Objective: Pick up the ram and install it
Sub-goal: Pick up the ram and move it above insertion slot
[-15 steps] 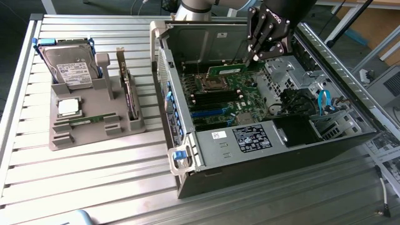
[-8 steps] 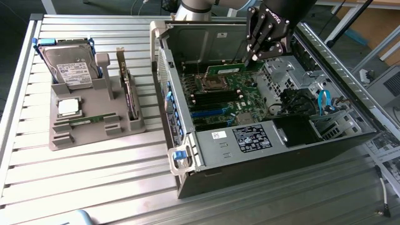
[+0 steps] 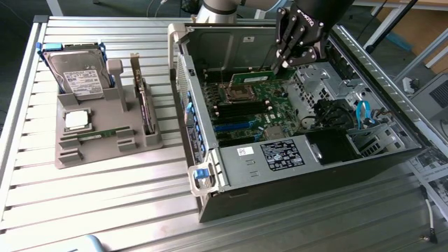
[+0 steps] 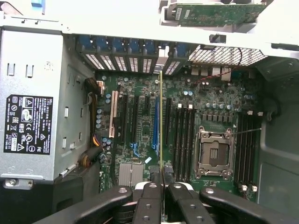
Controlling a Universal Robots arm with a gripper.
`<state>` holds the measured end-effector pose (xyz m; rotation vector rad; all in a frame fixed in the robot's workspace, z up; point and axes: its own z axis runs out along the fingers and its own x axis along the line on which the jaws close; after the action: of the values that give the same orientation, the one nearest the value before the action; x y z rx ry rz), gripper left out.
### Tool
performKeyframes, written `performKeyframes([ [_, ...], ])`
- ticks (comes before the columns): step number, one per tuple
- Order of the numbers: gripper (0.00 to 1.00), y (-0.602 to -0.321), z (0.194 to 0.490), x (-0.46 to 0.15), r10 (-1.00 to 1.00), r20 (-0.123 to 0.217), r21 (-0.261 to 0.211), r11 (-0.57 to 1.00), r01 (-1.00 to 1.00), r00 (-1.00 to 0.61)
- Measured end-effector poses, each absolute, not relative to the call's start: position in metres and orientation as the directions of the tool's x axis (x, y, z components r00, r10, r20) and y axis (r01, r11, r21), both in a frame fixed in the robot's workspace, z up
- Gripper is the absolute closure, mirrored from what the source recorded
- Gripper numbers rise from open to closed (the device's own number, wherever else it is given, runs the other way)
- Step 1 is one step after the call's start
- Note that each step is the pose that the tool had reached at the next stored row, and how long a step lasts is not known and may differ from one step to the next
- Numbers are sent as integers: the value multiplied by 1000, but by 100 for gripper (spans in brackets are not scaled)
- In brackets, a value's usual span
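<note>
While your gripper (image 3: 280, 66) pinches the ram (image 3: 253, 77), upper middle of the exterior view, tilt could jam it against the memory slots (image 4: 184, 140).

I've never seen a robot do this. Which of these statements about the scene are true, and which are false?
1. The gripper is clamped on the ram. True.
2. The ram is already pushed into a slot. False: it hangs in the gripper above the motherboard.
3. The computer case is closed up. False: its side is open and the motherboard shows.
4. The hard drive sits on the grey tray, outside the case. True.
</note>
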<state>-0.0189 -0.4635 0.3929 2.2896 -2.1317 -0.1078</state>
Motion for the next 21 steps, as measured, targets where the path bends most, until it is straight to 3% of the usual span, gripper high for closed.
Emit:
performKeyframes([
  [21,88,-453,391,-19,-997,-43,52,-74,-996,72],
])
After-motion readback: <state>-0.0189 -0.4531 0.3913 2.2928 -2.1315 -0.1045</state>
